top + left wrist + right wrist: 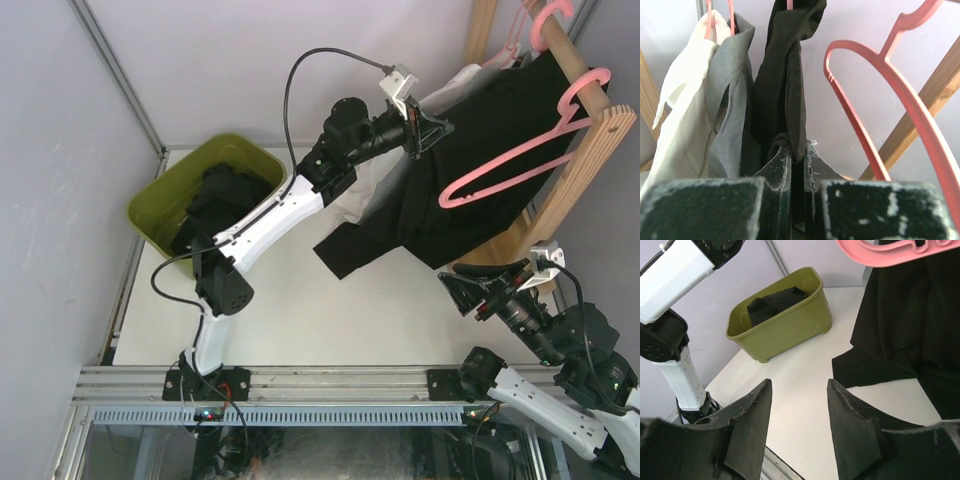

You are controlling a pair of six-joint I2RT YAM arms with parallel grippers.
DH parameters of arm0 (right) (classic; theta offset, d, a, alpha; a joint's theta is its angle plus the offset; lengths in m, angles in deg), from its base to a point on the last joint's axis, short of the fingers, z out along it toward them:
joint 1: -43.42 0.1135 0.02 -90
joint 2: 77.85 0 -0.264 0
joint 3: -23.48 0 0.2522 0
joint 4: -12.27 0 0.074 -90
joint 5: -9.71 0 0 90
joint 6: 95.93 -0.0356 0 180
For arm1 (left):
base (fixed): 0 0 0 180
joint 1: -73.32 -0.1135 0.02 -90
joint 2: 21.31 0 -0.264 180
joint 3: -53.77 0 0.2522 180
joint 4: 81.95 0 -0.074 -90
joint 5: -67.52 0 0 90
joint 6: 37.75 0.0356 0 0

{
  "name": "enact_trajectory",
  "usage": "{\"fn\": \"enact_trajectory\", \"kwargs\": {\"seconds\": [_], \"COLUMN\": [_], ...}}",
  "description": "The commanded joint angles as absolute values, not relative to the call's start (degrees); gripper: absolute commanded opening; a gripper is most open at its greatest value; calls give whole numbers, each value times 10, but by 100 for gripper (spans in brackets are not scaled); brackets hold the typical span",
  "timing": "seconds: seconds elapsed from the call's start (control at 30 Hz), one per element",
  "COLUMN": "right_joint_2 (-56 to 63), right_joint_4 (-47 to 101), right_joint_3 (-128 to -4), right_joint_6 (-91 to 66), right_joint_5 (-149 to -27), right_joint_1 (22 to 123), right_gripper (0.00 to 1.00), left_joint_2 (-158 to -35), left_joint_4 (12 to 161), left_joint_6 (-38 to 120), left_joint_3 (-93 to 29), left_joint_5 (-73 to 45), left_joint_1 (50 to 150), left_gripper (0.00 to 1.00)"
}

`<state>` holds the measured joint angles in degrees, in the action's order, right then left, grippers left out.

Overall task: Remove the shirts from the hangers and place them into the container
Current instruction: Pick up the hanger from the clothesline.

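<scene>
Your left gripper (799, 159): clamped shut on a fold of the hanging black shirt (500, 130), far right. The tub (150, 215) lies to its near left. Your right gripper (799, 385): open, empty, near right.

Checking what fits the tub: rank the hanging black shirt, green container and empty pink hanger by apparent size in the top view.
1. hanging black shirt, clearly largest.
2. container.
3. empty pink hanger: about as long as the container but thin; nearer the camera, so this order is unsure.
</scene>
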<state>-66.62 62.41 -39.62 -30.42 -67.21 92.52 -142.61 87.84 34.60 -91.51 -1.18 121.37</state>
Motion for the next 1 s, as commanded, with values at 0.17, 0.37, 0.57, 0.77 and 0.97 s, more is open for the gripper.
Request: {"fn": "enact_trajectory", "kwargs": {"seconds": [0.17,0.37,0.57,0.77,0.97], "right_joint_2": [-666,-649,-637,-646,-641], "right_joint_4": [620,611,607,609,573], "right_joint_3": [-405,-405,-405,-405,-405], "right_joint_6": [-312,-311,-321,-325,-323], "right_joint_5": [-660,-666,-677,-674,-676], "right_joint_1": [923,923,923,923,923], "right_gripper": [47,47,47,47,47], "left_joint_2": [-1203,-1160,-1197,-1135,-976], "left_joint_4": [1086,1122,1113,1068,1086], "left_joint_6": [376,386,371,406,424], "left_joint_3": [-639,-569,-642,-563,-301], "left_joint_5": [-50,-78,-70,-123,-155], "left_joint_1": [1215,1212,1210,1210,1211], "left_gripper": [0,0,0,0,0]}}
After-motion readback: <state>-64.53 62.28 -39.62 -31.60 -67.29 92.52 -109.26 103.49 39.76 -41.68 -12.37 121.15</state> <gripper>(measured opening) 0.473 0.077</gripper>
